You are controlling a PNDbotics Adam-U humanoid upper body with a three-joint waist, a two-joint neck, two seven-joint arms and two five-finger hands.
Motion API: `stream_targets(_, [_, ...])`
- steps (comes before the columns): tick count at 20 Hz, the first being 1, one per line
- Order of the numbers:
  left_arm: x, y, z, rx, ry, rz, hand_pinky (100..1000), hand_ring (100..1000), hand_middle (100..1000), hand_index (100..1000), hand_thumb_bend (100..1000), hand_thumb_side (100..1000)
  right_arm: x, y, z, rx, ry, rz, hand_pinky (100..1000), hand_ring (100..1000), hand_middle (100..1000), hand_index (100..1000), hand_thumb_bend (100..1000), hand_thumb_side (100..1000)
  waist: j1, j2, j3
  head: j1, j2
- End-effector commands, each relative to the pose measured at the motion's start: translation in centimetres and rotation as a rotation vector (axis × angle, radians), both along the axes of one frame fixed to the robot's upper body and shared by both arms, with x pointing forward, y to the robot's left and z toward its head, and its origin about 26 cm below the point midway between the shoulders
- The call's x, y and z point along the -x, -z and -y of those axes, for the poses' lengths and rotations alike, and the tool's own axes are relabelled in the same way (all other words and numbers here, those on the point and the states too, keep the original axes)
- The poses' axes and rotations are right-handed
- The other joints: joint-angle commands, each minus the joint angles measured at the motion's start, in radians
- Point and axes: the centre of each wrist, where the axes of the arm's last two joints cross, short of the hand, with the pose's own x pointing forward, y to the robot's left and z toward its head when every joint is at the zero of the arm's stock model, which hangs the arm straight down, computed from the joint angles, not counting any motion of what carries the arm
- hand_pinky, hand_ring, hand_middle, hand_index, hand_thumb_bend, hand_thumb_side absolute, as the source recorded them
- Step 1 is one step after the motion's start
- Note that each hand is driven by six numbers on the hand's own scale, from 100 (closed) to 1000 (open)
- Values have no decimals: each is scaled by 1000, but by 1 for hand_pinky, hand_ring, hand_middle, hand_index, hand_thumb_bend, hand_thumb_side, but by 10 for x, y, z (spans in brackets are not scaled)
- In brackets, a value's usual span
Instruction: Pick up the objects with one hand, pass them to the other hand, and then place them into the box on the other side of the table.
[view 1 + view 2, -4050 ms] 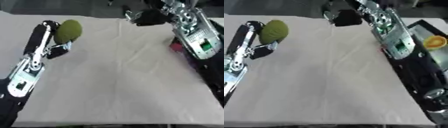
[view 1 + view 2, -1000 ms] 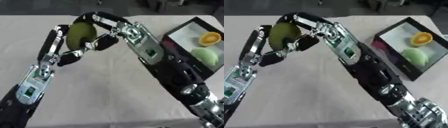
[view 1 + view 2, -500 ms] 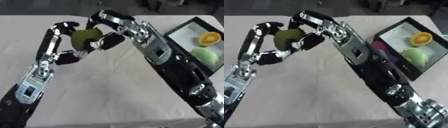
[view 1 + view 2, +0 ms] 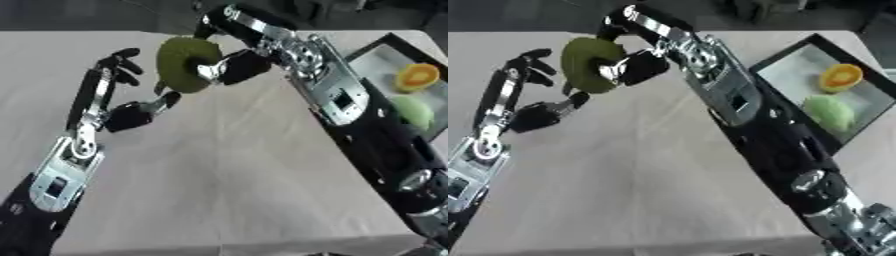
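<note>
Left eye view: the right hand (image 4: 234, 67) was seen above the cloth-covered table (image 4: 219, 165), its fingers curled round the green fruit (image 4: 185, 64).
Fruit position: held in the air, off the table, just beside the left hand (image 4: 122, 107) and apart from it.
Left hand: fingers spread and nearly straight, holding nothing; the thumb was seen pointing toward the fruit with a gap between them.
Right hand: clamped on the fruit from its right side; the fingers on the far side were hidden by the fruit.
Box: the black box (image 4: 811, 77) was seen at the right edge of the table, well apart from the fruit, with an orange piece (image 4: 839, 77) and a pale green fruit (image 4: 829, 112) already inside.
Step in hand: judged to be the end of the hand-over and the start of the carry to the box.
Advice, carry: the fruit should be lifted clear of the left hand before any swing to the right.
Advice, height: the box rim should be cleared from above, not from the side.
Advice, placement: the bare far left part of the box floor should be chosen, so the two pieces inside are not struck.
Risk: a round fruit could roll if released tilted or too high.
</note>
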Motion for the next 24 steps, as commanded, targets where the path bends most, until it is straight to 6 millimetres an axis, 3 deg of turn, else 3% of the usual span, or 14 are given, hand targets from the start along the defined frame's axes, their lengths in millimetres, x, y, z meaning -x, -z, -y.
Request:
stream_targets(1, [0,-10,-15,1,-32,29,720,562,580,855,695,481,2,-19,22,-50,55,55,966,773,549,538,168,100,5,-20,-2,-2,-3])
stream_targets(10, [3,-14,-46,9,-125,50,713,553,565,823,664,478,-4,-28,99,-139,322,99,966,774,549,539,159,100,8,-23,-9,-39,-7])
stream_targets(18, [7,-18,-65,41,-181,68,715,550,563,822,643,478,-7,-22,168,-150,575,119,964,773,548,538,174,100,15,-21,-16,-74,-22])
stream_targets(19, [8,-18,-67,48,-189,71,716,550,563,822,640,477,-8,-21,176,-153,608,121,963,773,549,538,105,100,17,-21,-17,-81,-24])
stream_targets(20, [8,-19,-69,52,-196,74,715,550,563,823,639,476,-8,-21,183,-155,639,125,962,772,547,538,181,100,18,-21,-17,-87,-26])
stream_targets(24, [11,-21,-77,68,-226,90,715,549,562,824,637,474,-11,-14,213,-140,764,125,961,773,547,539,195,100,20,-21,-19,-107,-27])
